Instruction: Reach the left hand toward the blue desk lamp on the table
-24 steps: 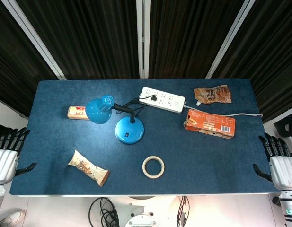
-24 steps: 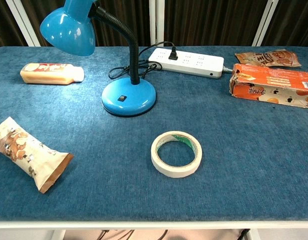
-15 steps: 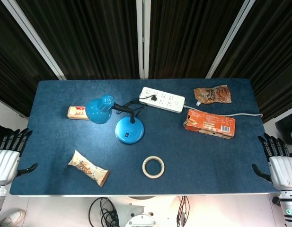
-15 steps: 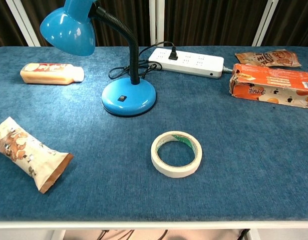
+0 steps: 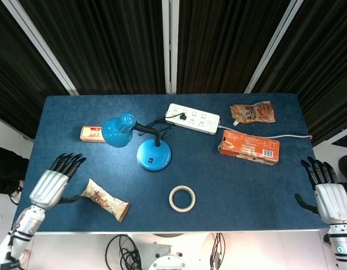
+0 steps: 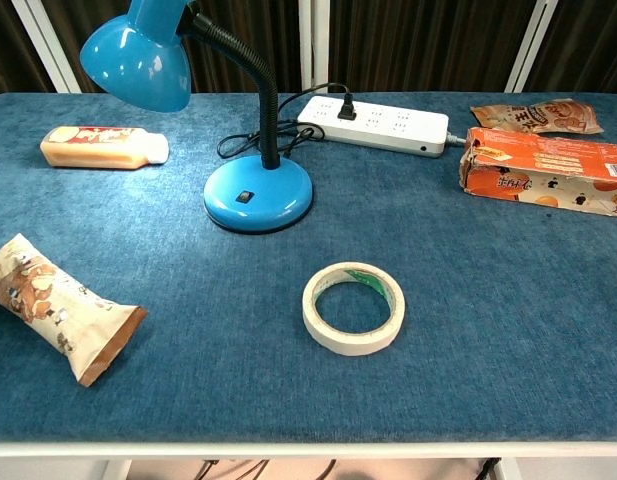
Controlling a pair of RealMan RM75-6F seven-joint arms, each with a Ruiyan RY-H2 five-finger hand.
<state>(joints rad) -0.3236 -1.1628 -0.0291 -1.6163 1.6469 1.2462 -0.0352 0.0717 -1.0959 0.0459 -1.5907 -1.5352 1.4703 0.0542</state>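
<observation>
The blue desk lamp (image 5: 153, 154) stands left of the table's middle, its round base (image 6: 258, 192) on the cloth and its shade (image 6: 140, 62) bent toward the left on a black gooseneck. My left hand (image 5: 51, 183) hovers over the table's left front corner, fingers spread and empty, well short of the lamp and just left of a snack packet (image 5: 105, 199). My right hand (image 5: 330, 199) stays off the table's right edge, fingers apart, holding nothing. Neither hand shows in the chest view.
A white power strip (image 5: 192, 118) lies behind the lamp with its cord plugged in. A small bottle (image 5: 92, 134) lies left of the shade. An orange box (image 5: 249, 145) and a brown pouch (image 5: 252, 112) sit at right. A tape roll (image 5: 182, 198) lies near the front.
My left hand has moved from beside the table's left edge inward and forward over the left front corner, toward the lamp. The right hand barely shifted.
</observation>
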